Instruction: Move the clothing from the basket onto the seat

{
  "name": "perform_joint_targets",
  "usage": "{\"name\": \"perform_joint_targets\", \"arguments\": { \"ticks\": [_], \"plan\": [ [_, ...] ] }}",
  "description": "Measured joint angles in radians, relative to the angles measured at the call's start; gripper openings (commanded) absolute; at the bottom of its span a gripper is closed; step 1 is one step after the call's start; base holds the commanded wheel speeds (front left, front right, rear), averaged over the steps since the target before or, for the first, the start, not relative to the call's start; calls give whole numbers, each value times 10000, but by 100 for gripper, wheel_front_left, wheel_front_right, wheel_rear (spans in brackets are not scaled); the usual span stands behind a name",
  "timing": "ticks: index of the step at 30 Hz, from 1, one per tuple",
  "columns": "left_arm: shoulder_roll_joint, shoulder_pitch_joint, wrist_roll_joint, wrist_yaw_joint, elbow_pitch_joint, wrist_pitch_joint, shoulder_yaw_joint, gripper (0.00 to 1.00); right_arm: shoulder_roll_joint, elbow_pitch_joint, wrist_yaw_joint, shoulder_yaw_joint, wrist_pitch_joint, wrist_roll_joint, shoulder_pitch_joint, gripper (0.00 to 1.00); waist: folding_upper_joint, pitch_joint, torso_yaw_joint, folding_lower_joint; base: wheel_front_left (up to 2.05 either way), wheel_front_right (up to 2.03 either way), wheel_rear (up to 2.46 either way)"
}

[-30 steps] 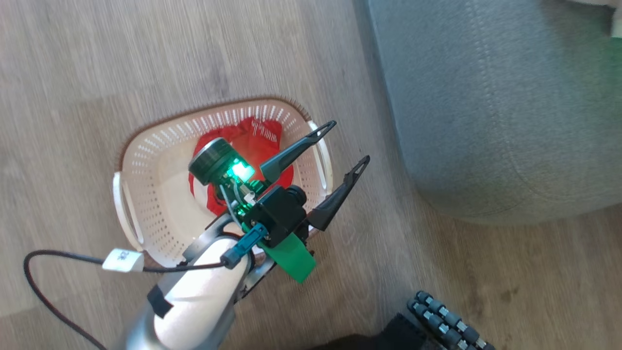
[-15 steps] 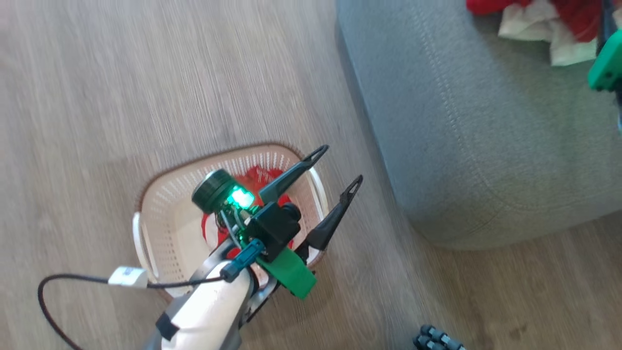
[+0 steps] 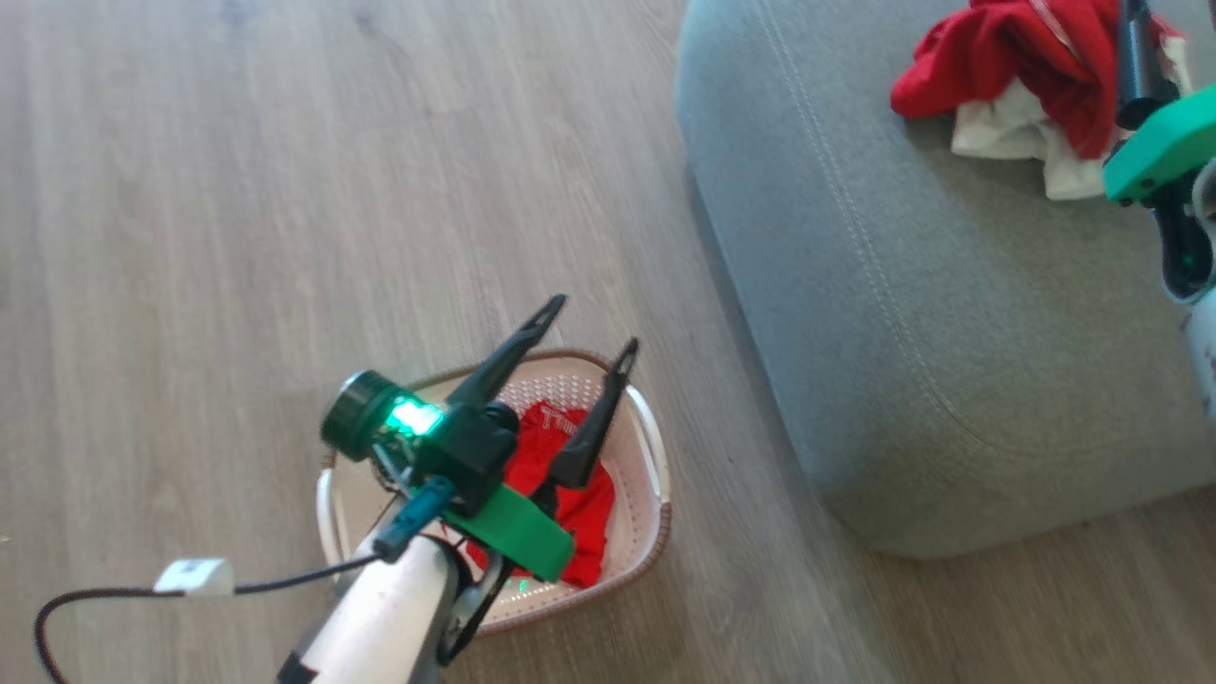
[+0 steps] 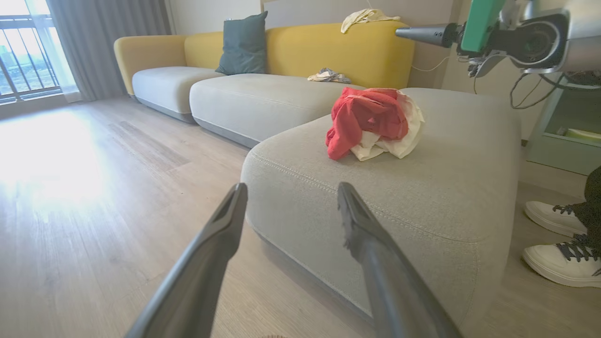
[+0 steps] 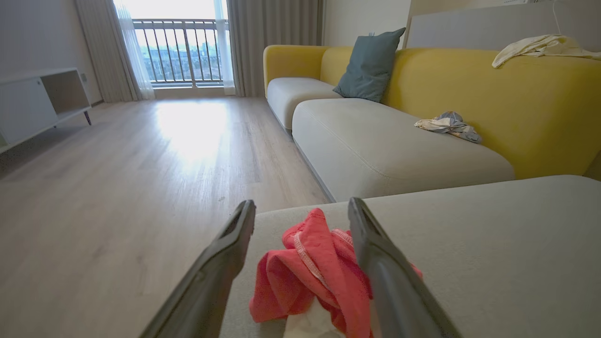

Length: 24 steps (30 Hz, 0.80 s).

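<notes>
Red garment (image 3: 584, 513) in basket (image 3: 665, 532); left gripper (image 3: 594, 323) above it, levelled toward sofa (image 3: 902, 285), fingers wide, empty. Right gripper (image 5: 300, 203) over red-and-white heap (image 3: 1007, 57) on sofa, fingers wide, empty.

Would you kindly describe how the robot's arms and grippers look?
The left gripper and right gripper each have two long, tapering dark fingers and a bright green bracket. The left forearm is pale white, with a dark round knob beside a glowing green light. A black cable with a white tag joins a teal connector.
</notes>
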Motion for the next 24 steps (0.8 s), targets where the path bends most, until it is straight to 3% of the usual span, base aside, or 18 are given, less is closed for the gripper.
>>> {"name": "perform_joint_targets", "arguments": {
  "ticks": [3,9,14,17,24],
  "plan": [
    [-38,166,-140,92,-46,0,374,100,-357,-1835,0,708,-10,1720,898,100,0,-218,221,0,0,0,0],
    [-86,473,-194,190,-165,0,1126,100,-1114,-4840,0,1578,-42,3131,2381,100,0,-519,742,0,0,0,0],
    [-117,580,-405,230,-412,0,1758,100,-1191,-6692,0,1666,-56,2953,3438,100,0,-689,1172,0,0,0,0],
    [-138,710,-671,495,-523,0,2115,100,-1072,-7457,0,1551,-58,2667,4252,100,0,-801,1421,0,0,0,0],
    [-163,965,-619,1392,-566,0,2640,100,140,-8105,0,738,-81,2052,6231,100,0,-1098,1968,0,0,0,0]
  ]
}}
